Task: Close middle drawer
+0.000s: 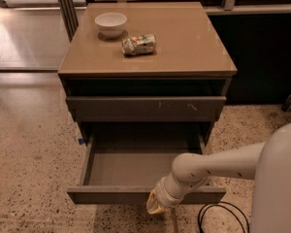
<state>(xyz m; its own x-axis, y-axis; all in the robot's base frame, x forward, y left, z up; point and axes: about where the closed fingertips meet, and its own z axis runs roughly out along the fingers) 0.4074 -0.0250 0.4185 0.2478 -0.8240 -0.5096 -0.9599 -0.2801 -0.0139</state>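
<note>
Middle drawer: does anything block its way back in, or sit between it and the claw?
Nothing visible does. The middle drawer stands pulled out, its inside bare, and the claw is down at its front panel, right of centre, with nothing between.

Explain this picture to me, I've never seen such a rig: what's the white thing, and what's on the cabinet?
The white tube at lower right is the single arm of a mobile robot. Its yellowish gripper is at the front panel of the pulled-out grey-brown wooden middle drawer; nothing shows as held. The one camera looks down on the tan cabinet from in front. On top are a small white bowl and a crumpled green-and-white package lying on its side.
</note>
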